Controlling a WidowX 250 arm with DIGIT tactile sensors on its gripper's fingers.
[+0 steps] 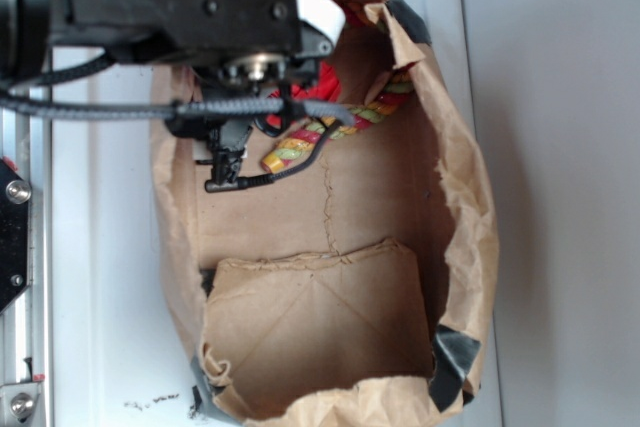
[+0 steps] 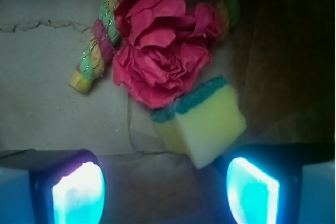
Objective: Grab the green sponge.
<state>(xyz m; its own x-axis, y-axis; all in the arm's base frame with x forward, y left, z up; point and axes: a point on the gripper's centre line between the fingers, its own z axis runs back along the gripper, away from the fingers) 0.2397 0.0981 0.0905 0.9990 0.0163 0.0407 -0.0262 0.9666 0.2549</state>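
Note:
The green sponge (image 2: 202,124) is a yellow foam block with a dark green layer on its far face. It lies on brown paper against a red paper flower (image 2: 160,51). My gripper (image 2: 165,192) is open, its two glowing pads (image 2: 79,192) spread wide, with nothing between them. The sponge's near corner lies just ahead of the right pad, slightly inside it. In the exterior view my gripper (image 1: 228,147) hangs over the bag's back left part and the arm hides the sponge.
A red, yellow and green striped rope (image 2: 97,51) lies left of the flower and shows in the exterior view (image 1: 340,127). Everything sits inside a crumpled brown paper bag (image 1: 470,207) with raised walls, on a white surface (image 1: 100,247). A folded paper flap (image 1: 320,317) covers the bag's near part.

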